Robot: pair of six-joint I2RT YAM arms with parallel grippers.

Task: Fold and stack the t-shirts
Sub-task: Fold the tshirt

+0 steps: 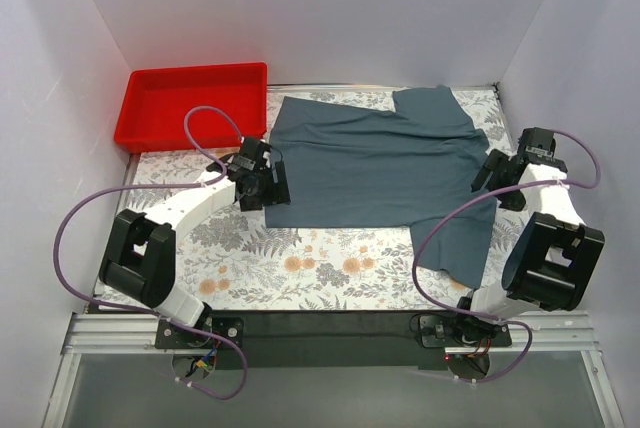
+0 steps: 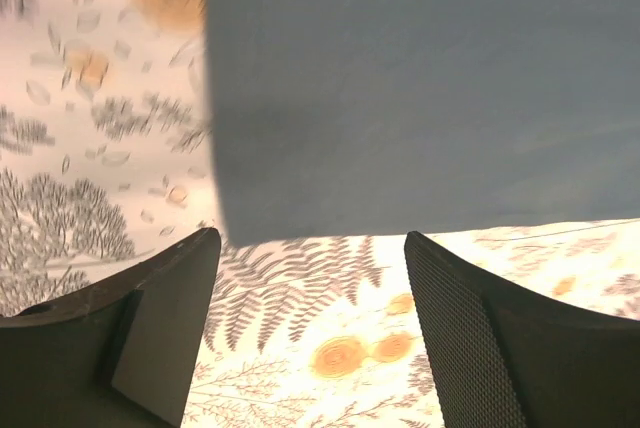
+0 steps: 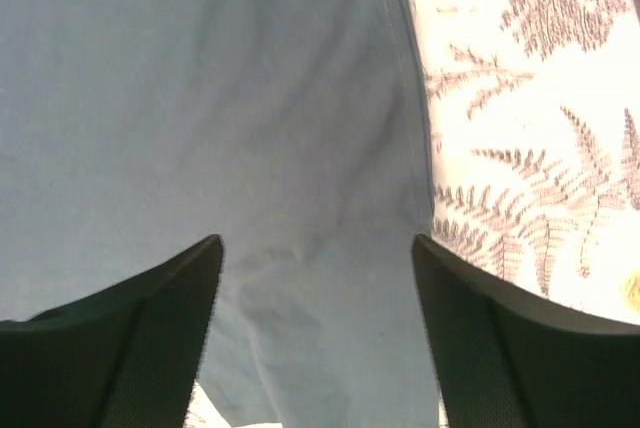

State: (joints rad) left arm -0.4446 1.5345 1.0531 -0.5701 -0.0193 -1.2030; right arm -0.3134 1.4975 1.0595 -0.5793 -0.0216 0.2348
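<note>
T-shirt point(image 1: 375, 163) flat; left gripper point(image 1: 272, 188) beside its corner; right gripper point(image 1: 492, 170) over edge

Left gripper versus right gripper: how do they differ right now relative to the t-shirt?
The left gripper sits at the near-left corner of the t-shirt; the right gripper sits over its right edge. Between the left gripper's fingers shows mostly floral tablecloth, with the fabric edge just ahead; between the right gripper's fingers is only blue-grey fabric with a seam beside it. Both stand open, holding nothing.

Matt soft cloth t-shirt point(image 1: 380, 163); glossy plastic tray point(image 1: 192, 71)
</note>
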